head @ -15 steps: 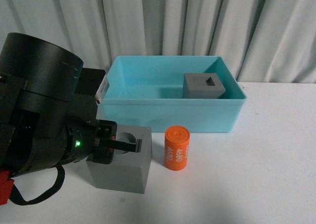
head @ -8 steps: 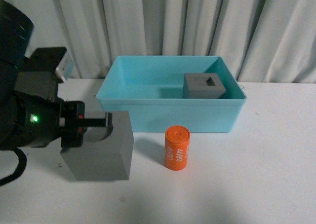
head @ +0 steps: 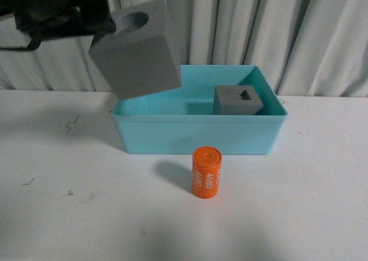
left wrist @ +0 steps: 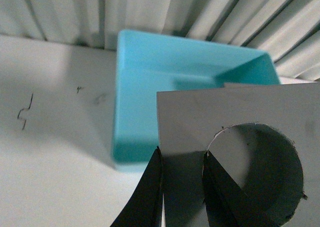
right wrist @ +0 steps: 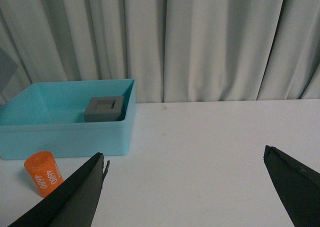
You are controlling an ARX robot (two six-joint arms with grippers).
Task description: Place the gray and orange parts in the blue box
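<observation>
The left end effector (left wrist: 182, 154) is clenched on a matte gray cube with a round recess (head: 135, 51). In the left wrist view one dark finger (left wrist: 220, 197) sits inside the recess and the other lies against the outer face, pinching the wall between them. In the front view this cube hangs tilted in the upper left of the frame, clear of the white counter (head: 299, 203). It overlaps the left end of the light blue rectangular plastic box (head: 195, 137) in the picture, though I cannot tell whether it is truly over the opening.

The right end effector (right wrist: 184, 154) is released. Its fingers spread wide at the lower corners of the right wrist view, with nothing between them.

By my reading the task is about a third done:
- **Done:** a second matte gray cube with a rectangular recess (head: 237, 100) already rests inside the box, right of centre in the front view.
- **In hand:** the lifted cube has to be carried over the opening and let go.
- **Left:** the small orange cylinder marked "4680" (head: 206, 172) stands upright on the counter at lower centre, near the box's front wall but apart from it.

By count there are two gray cubes, one orange cylinder and one blue box.
</observation>
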